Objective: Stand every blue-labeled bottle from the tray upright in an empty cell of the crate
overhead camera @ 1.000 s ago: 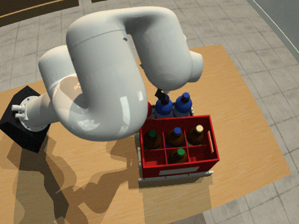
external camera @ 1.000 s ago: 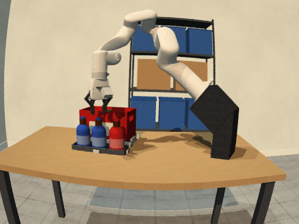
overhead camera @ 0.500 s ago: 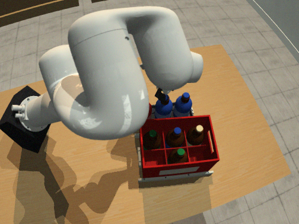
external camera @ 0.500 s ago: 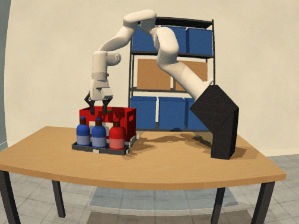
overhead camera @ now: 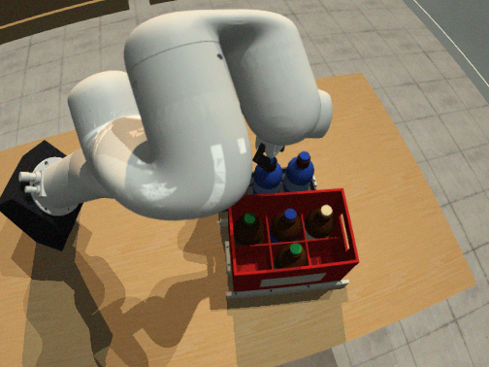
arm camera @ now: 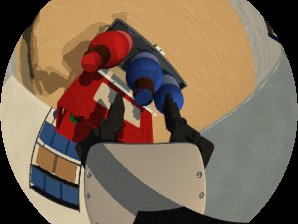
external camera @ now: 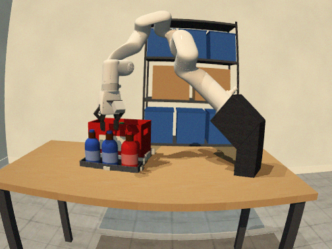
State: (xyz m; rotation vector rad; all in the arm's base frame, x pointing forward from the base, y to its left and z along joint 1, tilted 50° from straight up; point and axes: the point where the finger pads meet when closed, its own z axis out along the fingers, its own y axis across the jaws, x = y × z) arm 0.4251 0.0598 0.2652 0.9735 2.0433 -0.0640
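— Bottles first: what do the ones on the tray [external camera: 112,167] look like?

— Three stand upright in a row on the dark tray: two with blue labels and brown necks in the exterior view, the left one [external camera: 92,149] and the middle one [external camera: 109,151], and a red-labeled bottle [external camera: 129,152] at the right end.

— And the crate [overhead camera: 292,277]?

— Red, six cells, directly behind the tray on the wooden surface [external camera: 184,184]. Four brown bottles stand in it: two green-capped, one blue-capped, one cream-capped. The two end cells of the back row are empty.

— Where is the gripper [external camera: 109,124]?

— Directly above the middle blue-labeled bottle, its black fingers spread apart and grasping nothing, tips just above the cap.

— Room to move?

— Bottles on the tray nearly touch, so the fingers have narrow gaps either side. The crate wall rises close behind. The surface beyond the tray's left edge lies open.
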